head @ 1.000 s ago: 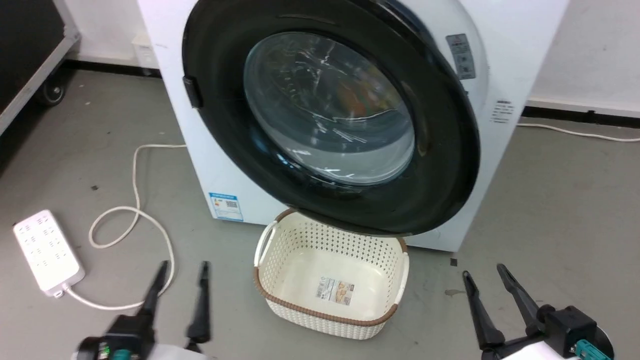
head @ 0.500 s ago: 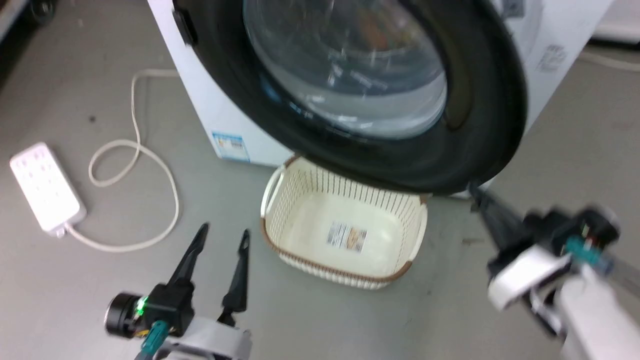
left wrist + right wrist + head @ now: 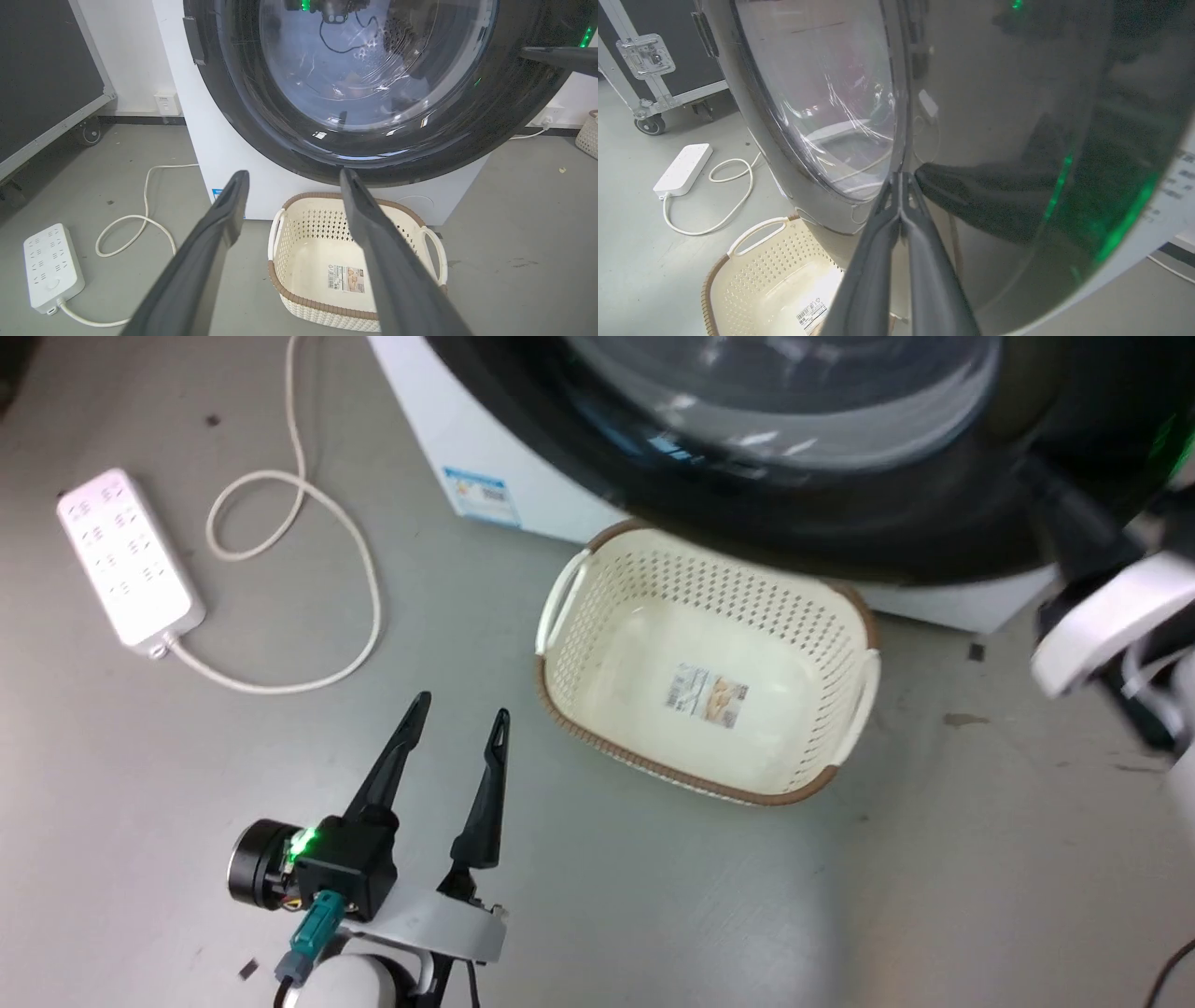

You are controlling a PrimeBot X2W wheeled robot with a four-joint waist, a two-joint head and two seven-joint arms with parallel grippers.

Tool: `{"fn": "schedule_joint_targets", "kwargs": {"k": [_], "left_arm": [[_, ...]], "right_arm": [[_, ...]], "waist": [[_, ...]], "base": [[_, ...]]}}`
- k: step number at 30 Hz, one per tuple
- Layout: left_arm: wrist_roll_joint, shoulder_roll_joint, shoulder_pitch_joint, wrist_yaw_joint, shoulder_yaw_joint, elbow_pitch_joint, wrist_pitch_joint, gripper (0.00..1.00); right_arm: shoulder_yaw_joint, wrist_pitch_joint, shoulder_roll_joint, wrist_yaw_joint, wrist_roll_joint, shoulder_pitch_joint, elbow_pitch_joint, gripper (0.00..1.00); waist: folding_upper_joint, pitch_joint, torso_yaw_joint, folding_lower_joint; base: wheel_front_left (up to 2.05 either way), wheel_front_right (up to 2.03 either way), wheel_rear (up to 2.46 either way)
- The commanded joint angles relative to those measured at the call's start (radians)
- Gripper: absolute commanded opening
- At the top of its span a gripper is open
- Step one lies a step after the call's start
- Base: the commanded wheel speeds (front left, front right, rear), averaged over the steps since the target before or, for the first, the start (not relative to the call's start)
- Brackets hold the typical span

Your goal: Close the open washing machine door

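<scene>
Grey floor [image 3: 840, 896]: cream basket [image 3: 709, 586] holds a label [image 3: 707, 694]; left end effector [image 3: 462, 705] spread, right end effector [image 3: 901, 177] pinched together.

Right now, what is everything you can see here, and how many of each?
washing machine door: one, black rim, clear glass, swung out over the basket.
washing machine: one, white, behind the door.
sticker: one, blue, low on the machine's front.
basket: two, one cream with brown rim, floor below the door, one partly in view at the far right.
power strip: one, white, floor left.
cable: two, pale, one looped beside the strip, one on the floor right of the machine.
wheeled case: one, black, far left.
left gripper: one, dark, jaws apart, left of the basket.
right gripper: one, dark, jaws together, at the door's right rim.
</scene>
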Motion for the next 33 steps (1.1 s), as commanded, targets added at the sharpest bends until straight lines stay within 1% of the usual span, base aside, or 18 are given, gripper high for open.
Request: {"fn": "schedule_joint_targets", "kwargs": {"k": [1, 4, 12, 16, 19, 20, 21, 24, 26, 29, 30, 31, 32, 33], "left_arm": [[-0.008, -0.001, -0.015, 0.007, -0.004, -0.005, -0.005, 1.00], [-0.013, -0.001, -0.022, 0.015, -0.008, -0.009, -0.005, 1.00], [-0.011, -0.001, -0.037, 0.025, -0.015, -0.014, -0.005, 1.00], [-0.007, -0.001, -0.043, 0.033, -0.022, -0.018, -0.005, 1.00], [-0.008, -0.001, -0.040, 0.039, -0.021, -0.017, -0.005, 1.00], [-0.009, -0.001, -0.037, 0.039, -0.020, -0.014, -0.005, 1.00], [-0.013, -0.001, -0.034, 0.039, -0.018, -0.010, -0.005, 1.00], [-0.021, -0.001, -0.022, 0.038, -0.007, 0.002, -0.005, 1.00], [-0.021, -0.001, -0.010, 0.039, 0.007, 0.014, -0.005, 1.00], [-0.027, -0.001, 0.012, 0.044, 0.030, 0.045, -0.005, 1.00], [-0.027, -0.001, 0.012, 0.044, 0.030, 0.045, -0.005, 1.00], [-0.034, -0.001, 0.028, 0.044, 0.042, 0.070, -0.005, 1.00], [-0.034, -0.001, 0.028, 0.044, 0.042, 0.070, -0.005, 1.00], [-0.039, -0.001, 0.036, 0.043, 0.048, 0.081, -0.005, 1.00]], "right_arm": [[-0.008, 0.003, -0.015, -0.002, 0.018, -0.041, 0.029, 0.00], [-0.022, 0.004, -0.022, -0.002, 0.048, -0.110, 0.098, 0.00], [-0.075, -0.008, -0.014, -0.002, 0.055, -0.254, 0.264, 0.00], [-0.080, -0.016, 0.004, -0.002, 0.045, -0.288, 0.306, 0.00], [-0.076, -0.021, 0.020, -0.002, 0.045, -0.277, 0.319, 0.00], [-0.075, -0.022, 0.026, -0.002, 0.047, -0.266, 0.319, 0.11], [-0.072, -0.022, 0.030, -0.002, 0.048, -0.253, 0.315, 1.00], [-0.083, -0.023, 0.035, -0.002, 0.039, -0.188, 0.255, 1.00], [-0.127, -0.023, 0.044, -0.002, 0.035, -0.124, 0.201, 1.00], [-0.202, -0.023, 0.077, -0.002, -0.003, 0.002, 0.092, 1.00], [-0.202, -0.023, 0.077, -0.002, -0.003, 0.002, 0.092, 1.00], [-0.248, -0.023, 0.108, -0.002, -0.041, 0.101, 0.005, 1.00], [-0.248, -0.023, 0.108, -0.002, -0.041, 0.101, 0.005, 1.00], [-0.270, -0.024, 0.123, -0.002, -0.063, 0.151, -0.040, 1.00]], "waist": [[-0.0001, 0.016, 0.016, -0.0002], [-0.0001, 0.026, 0.028, -0.0002], [-0.0001, 0.051, 0.038, -0.0002], [-0.0001, 0.053, 0.035, -0.0002], [-0.0001, 0.032, 0.026, -0.0002], [-0.0001, 0.020, 0.022, -0.0002], [-0.0001, 0.005, 0.018, -0.0002], [-0.0001, -0.049, -0.001, -0.0002], [-0.0001, -0.088, -0.020, -0.0002], [-0.0001, -0.154, -0.055, -0.0002], [-0.0001, -0.154, -0.055, -0.0002], [-0.0001, -0.198, -0.080, -0.0002], [-0.0001, -0.198, -0.080, -0.0002], [-0.0001, -0.216, -0.093, -0.0002]], "base": [[0.00, 0.00, 0.00], [0.00, 0.00, 0.00], [0.00, 0.00, 0.00], [0.00, 0.00, 0.00], [0.00, 0.00, 0.00], [0.00, 0.00, 0.00], [0.00, 0.00, 0.00], [0.00, 0.00, 0.00], [0.00, 0.00, 0.00], [0.00, 0.00, 0.00], [0.00, 0.00, 0.00], [0.00, 0.00, 0.00], [0.00, 0.00, 0.00], [0.00, 0.00, 0.00]]}}
